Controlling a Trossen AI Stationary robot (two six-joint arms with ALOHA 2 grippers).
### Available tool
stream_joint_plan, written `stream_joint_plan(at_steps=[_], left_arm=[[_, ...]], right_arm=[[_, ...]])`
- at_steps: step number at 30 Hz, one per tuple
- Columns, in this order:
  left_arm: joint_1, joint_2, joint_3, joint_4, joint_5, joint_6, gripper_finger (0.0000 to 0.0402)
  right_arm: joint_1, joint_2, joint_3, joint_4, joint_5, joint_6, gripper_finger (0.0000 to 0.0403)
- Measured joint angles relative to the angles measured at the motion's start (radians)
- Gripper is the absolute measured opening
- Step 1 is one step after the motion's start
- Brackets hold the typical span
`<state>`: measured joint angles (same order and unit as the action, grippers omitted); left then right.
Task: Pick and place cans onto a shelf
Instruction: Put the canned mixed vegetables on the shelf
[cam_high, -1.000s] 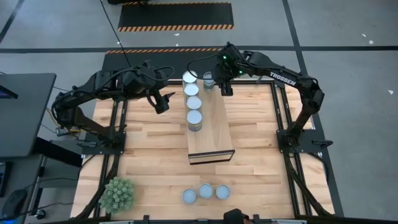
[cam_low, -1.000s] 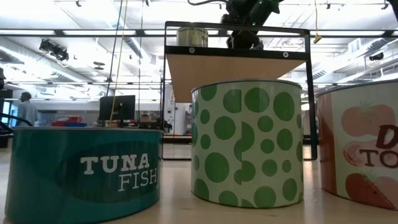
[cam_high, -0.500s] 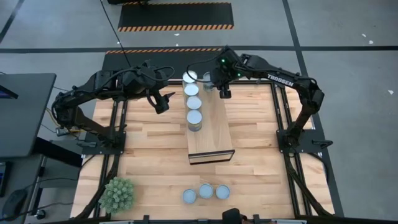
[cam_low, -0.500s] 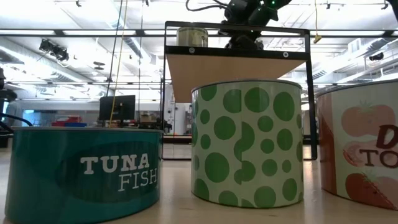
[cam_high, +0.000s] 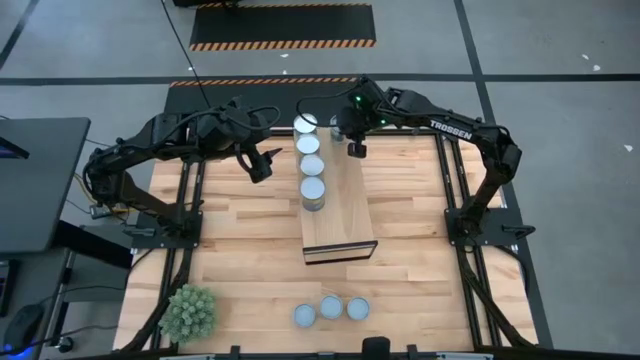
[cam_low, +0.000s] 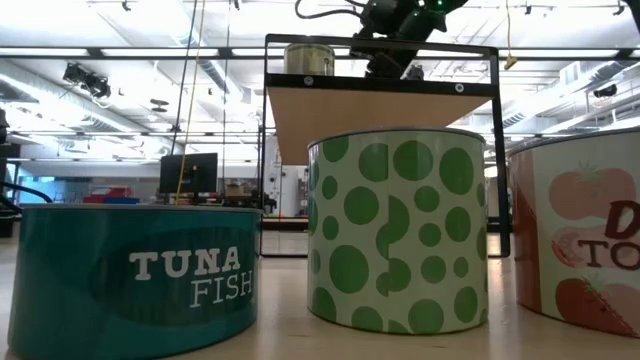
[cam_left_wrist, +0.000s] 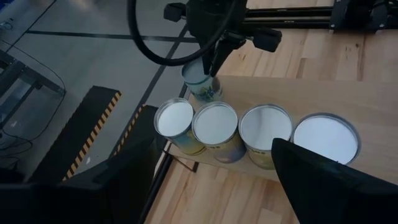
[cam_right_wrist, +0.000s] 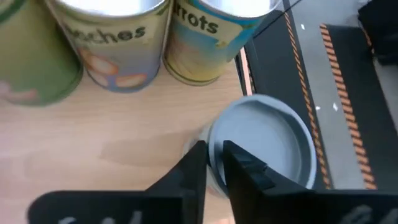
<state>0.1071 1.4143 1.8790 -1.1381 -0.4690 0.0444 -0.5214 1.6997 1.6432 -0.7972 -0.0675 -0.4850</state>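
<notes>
Butcher-block worktop (cam_high: 240, 270) is seen from above, framed by dark rails, with grey floor and hazard striping beyond its far edge. At the worktop's centre the shelf (cam_high: 345, 205) lies with its long axis running from twelve to six o'clock. Four cans (cam_high: 311, 162) are lined along the shelf's nine o'clock side, from its far end toward the middle. A fifth can (cam_high: 336, 126) stands at the far end, on the three o'clock side of that row. Three more cans (cam_high: 331, 309) wait on the worktop near its six o'clock edge, with a spiky green plant ball (cam_high: 189, 313) toward seven o'clock.

The right jaws (cam_high: 355, 148) are found just beside the fifth can, on its near side toward five o'clock. In the right wrist view the fingers (cam_right_wrist: 245, 165) are seen drawn close together at the can's rim, not around its body. It is judged that the can is being gripped. The left jaws (cam_high: 261, 168) hang off the shelf's nine o'clock side, parted and holding nothing. Both arms are well apart from the three waiting cans, which lie toward six o'clock; neither is clearly nearer.

Against one second ago, the right jaws are recorded nearer the shelf's centreline. The left arm and all cans are unchanged.
</notes>
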Motion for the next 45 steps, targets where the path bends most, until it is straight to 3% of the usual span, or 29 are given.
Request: stream_joint_plan(at_steps=[8, 15, 24, 33, 38, 45], left_arm=[[0.000, 0.000, 0.000, 0.000, 0.000, 0.020, 0.0322], [0.000, 0.000, 0.000, 0.000, 0.000, 0.020, 0.0322], [0.000, 0.000, 0.000, 0.001, 0.000, 0.019, 0.0322], [0.000, 0.000, 0.000, 0.011, 0.000, 0.019, 0.0322], [0.000, 0.000, 0.000, 0.011, 0.000, 0.019, 0.0322], [0.000, 0.000, 0.000, 0.011, 0.000, 0.020, 0.0322]], right_arm=[[0.030, 0.000, -0.002, 0.027, 0.000, 0.168, 0.0016], [0.031, 0.002, -0.002, 0.087, 0.001, 0.413, 0.0019], [0.045, 0.002, -0.002, 0.104, 0.106, 0.620, 0.0017], [0.103, 0.002, -0.002, 0.123, 0.282, 0.705, 0.0017], [0.125, 0.002, -0.002, 0.104, 0.309, 0.768, 0.0016], [0.137, 0.002, -0.002, 0.096, 0.320, 0.723, 0.0017]])
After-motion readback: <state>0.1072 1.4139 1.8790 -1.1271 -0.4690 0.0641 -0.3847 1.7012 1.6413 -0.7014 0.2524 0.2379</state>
